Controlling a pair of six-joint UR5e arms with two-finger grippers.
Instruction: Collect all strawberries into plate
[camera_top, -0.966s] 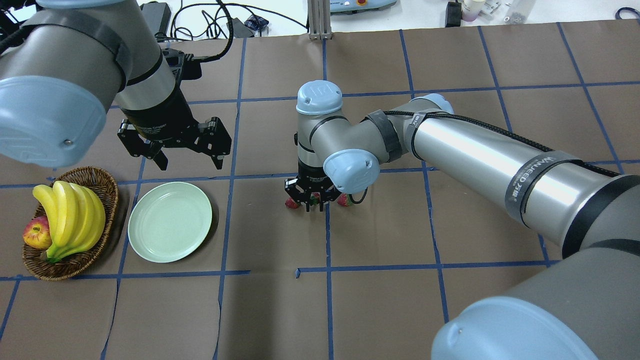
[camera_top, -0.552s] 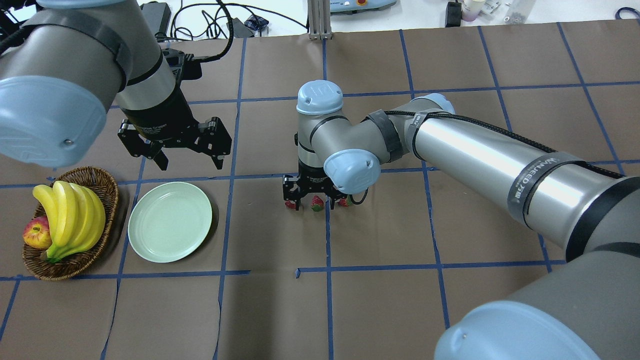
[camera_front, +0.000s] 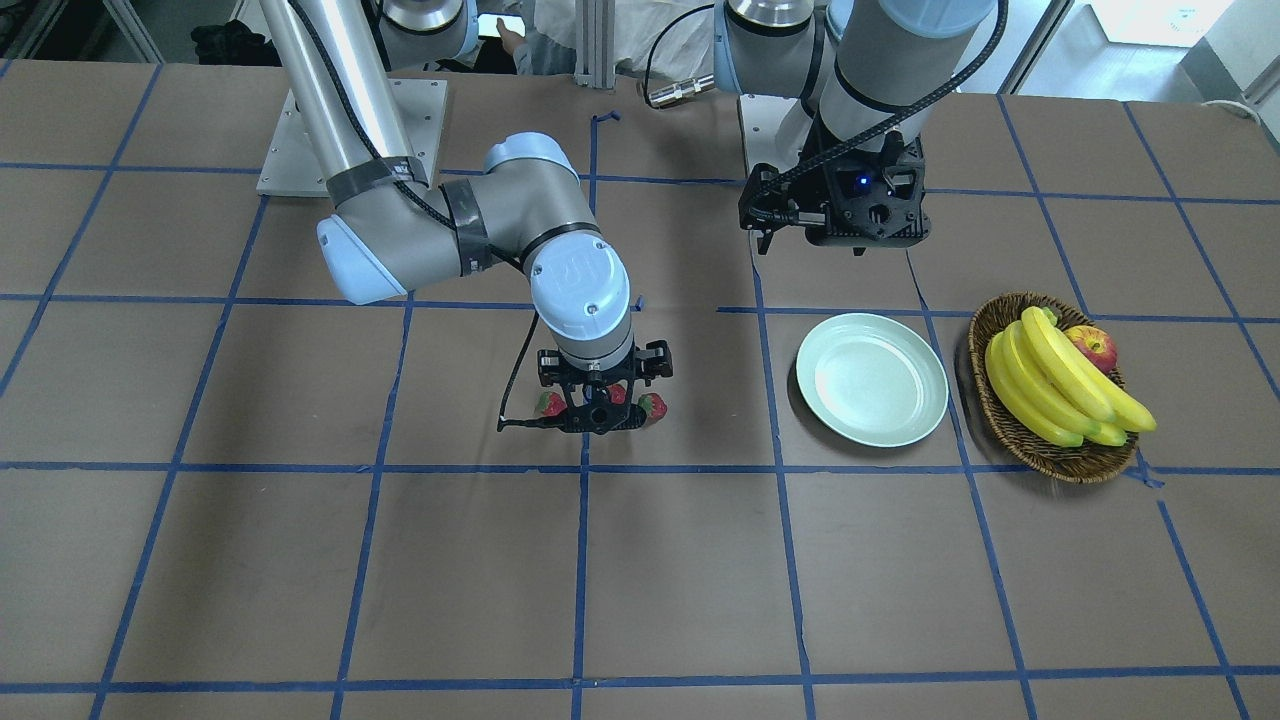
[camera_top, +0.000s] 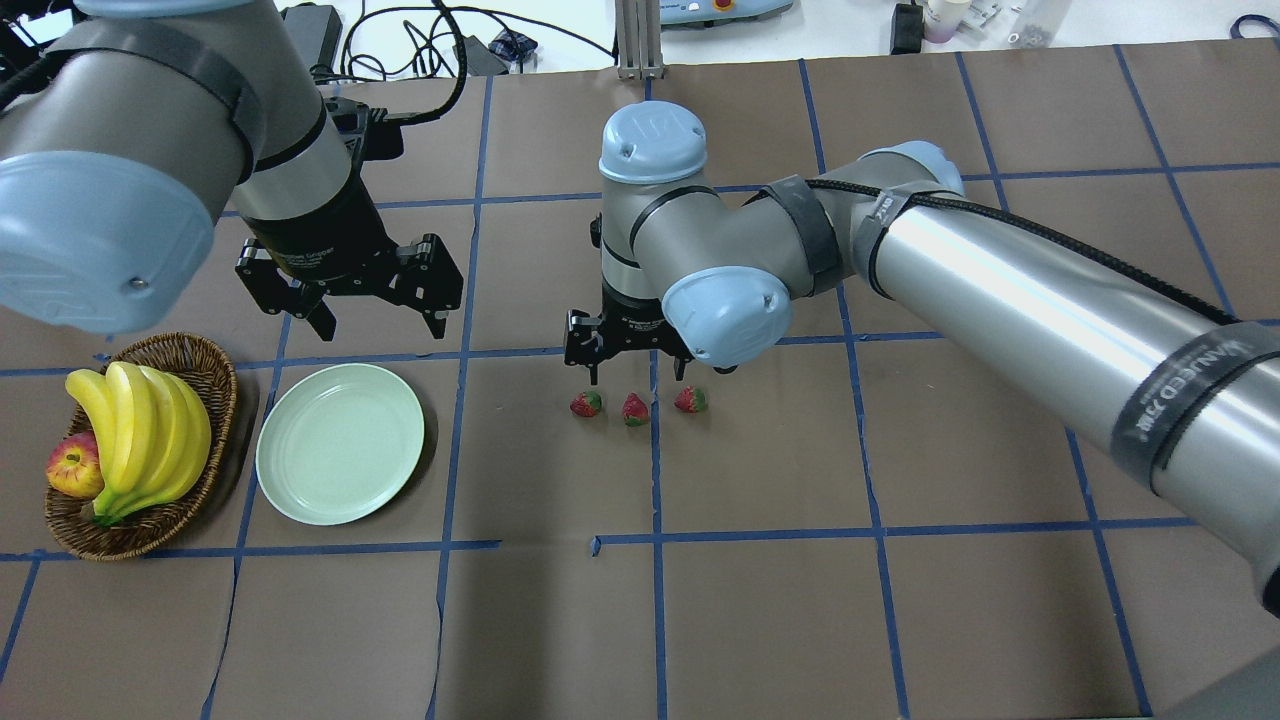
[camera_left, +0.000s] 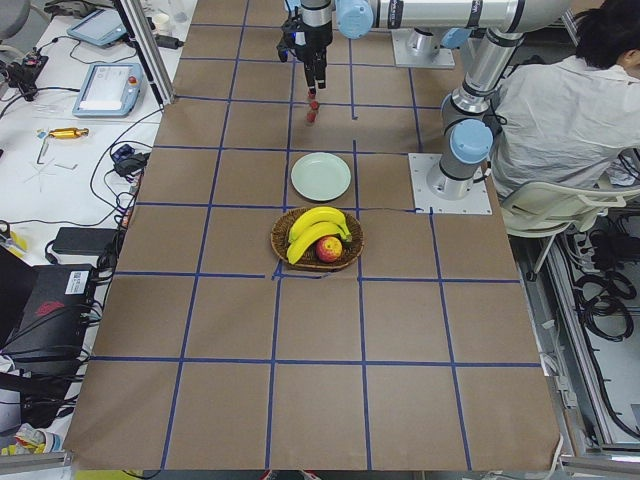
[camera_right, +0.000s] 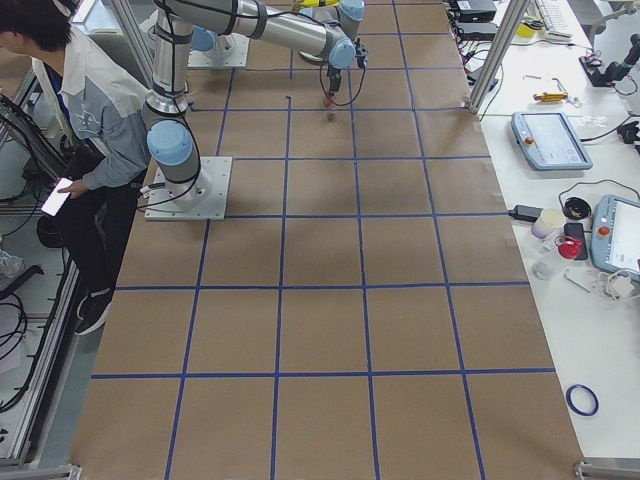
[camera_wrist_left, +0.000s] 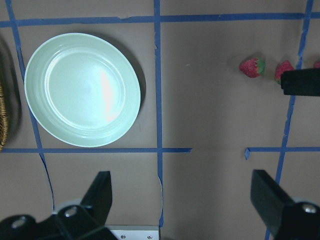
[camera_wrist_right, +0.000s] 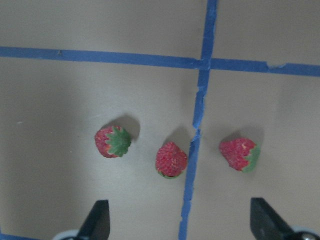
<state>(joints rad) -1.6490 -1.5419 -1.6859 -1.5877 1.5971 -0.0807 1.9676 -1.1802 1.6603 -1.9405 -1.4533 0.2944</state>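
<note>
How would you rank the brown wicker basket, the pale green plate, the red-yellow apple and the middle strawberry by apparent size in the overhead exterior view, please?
1. brown woven wicker basket, largest
2. round pale mint-green plate, a little smaller
3. red-yellow apple, partly hidden behind yellow bananas
4. middle small red strawberry, smallest

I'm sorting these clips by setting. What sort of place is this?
Most likely a robotics lab or test cell rather than a home or kitchen. Two robot arms are bolted to a paper-covered table marked with a blue tape grid, and control tablets lie on the side bench.
</note>
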